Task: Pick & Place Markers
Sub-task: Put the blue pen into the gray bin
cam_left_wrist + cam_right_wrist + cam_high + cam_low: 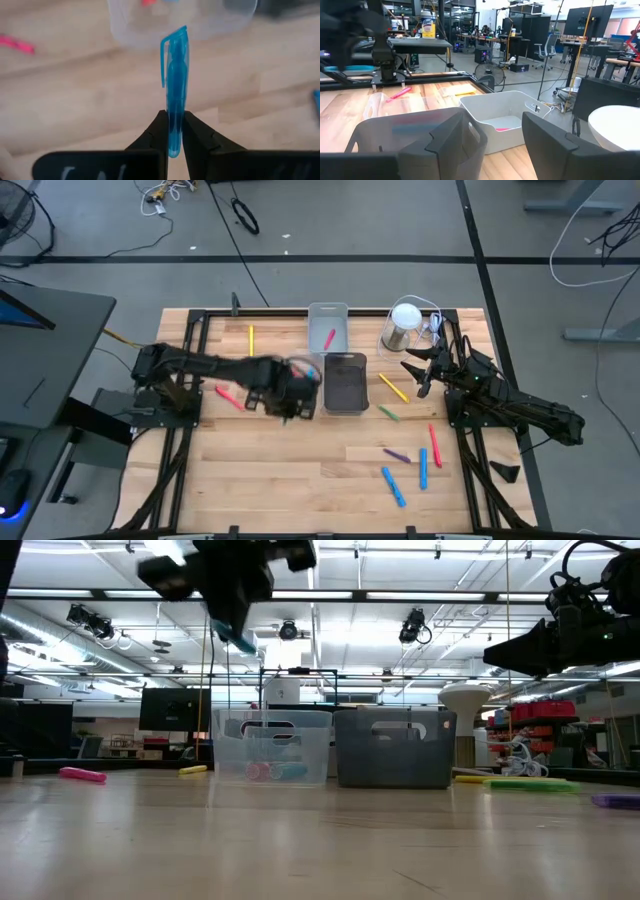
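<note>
**Blue marker pinched above the table, right arm waiting open**

Closest to your left wrist camera: the left gripper (173,132), fingers pressed onto the lower end of a blue marker (176,85), which stands up between them with its clip side showing. From overhead you see this left gripper (290,388) over the wood table (300,470), just beside the dark bin (346,382) and near the clear bin (328,326). At table level it hangs high, well clear of the surface, blue marker (236,637) poking out below it.

Clear bin holds at least one pink marker (329,338); your low camera shows a few coloured ends through its wall.

Your right gripper (413,373) sits near the far right corner, beside a metal cup with a white lid (403,325). Its fingers (455,140) are spread wide, nothing between them.

Loose markers on the table:
- pink one (229,396) beneath the left arm
- yellow one (251,338) toward the far left
- yellow (393,387) and green (388,413) near the dark bin
- purple (396,453), red (435,445) and two blue (394,486) at the near right
</note>
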